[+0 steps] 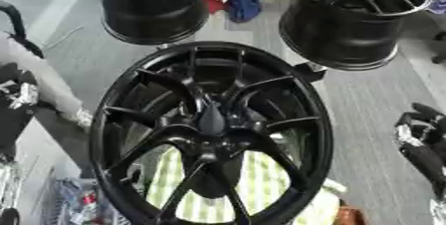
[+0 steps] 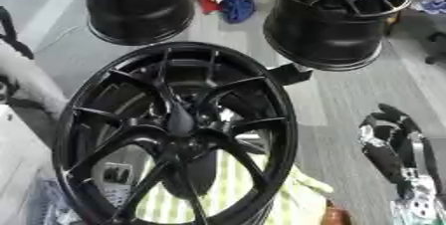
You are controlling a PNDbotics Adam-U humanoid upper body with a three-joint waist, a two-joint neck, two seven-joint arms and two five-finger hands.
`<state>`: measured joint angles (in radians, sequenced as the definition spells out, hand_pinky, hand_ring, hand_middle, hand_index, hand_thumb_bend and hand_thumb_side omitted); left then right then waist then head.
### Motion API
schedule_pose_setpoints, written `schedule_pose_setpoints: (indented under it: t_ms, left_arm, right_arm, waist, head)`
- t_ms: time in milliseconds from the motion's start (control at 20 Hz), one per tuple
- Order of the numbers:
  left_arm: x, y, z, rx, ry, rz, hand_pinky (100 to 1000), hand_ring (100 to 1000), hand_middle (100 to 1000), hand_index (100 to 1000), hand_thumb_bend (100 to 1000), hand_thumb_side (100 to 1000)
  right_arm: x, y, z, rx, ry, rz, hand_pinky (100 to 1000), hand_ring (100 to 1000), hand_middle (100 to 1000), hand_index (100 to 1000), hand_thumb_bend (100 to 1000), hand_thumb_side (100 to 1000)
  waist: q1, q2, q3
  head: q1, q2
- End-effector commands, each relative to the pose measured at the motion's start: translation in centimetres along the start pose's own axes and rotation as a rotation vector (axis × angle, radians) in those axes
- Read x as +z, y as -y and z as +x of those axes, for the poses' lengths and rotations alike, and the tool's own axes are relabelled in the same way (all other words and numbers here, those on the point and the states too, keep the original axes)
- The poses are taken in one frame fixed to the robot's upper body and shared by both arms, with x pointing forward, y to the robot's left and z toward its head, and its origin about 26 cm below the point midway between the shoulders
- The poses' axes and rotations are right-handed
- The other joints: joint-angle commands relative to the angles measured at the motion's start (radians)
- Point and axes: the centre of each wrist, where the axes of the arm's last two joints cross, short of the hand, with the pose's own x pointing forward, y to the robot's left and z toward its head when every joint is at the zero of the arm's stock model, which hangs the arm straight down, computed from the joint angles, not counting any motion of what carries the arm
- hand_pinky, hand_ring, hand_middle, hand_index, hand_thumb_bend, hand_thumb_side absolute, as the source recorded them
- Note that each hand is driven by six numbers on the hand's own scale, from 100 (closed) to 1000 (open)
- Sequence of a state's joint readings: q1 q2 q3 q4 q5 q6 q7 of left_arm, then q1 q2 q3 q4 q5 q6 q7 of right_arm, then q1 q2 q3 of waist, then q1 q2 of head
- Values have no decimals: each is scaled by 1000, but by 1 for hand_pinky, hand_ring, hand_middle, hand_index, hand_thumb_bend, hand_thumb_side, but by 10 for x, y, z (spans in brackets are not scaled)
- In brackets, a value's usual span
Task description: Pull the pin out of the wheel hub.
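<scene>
The right hand [image 2: 390, 142] shows at the right edge, low in the scene, black with silver parts. Its fingers [image 2: 389, 113] point up toward the far side, relaxed and slightly bent, holding nothing; the forearm runs down to the near right corner. The left hand [image 1: 17, 94] shows only in part at the left edge, black and silver, mostly cut off by the frame, so the set of its fingers cannot be made out.
</scene>
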<state>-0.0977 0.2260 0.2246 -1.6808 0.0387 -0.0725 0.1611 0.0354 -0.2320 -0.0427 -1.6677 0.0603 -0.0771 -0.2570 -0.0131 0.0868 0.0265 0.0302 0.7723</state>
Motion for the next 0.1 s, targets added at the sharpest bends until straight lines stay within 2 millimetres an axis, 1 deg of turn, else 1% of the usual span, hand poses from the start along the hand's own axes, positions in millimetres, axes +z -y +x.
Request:
schedule_pose_setpoints:
  t_ms: [50,100]
  left_arm:
    - [-5,2,7,-8,28,-19,615,628,668,775,211,304]
    - [-5,2,7,-9,28,-21,616,629,669,776,211,305]
  right_arm:
    - [-4,1,7,-2,28,3,709,609,678,817,114,268]
    - [-4,2,7,-2,29,2,709,608,678,817,114,268]
  waist:
    - [3,-8,0]
    - [3,-8,0]
  head:
    - [-3,-2]
    - [-3,-2]
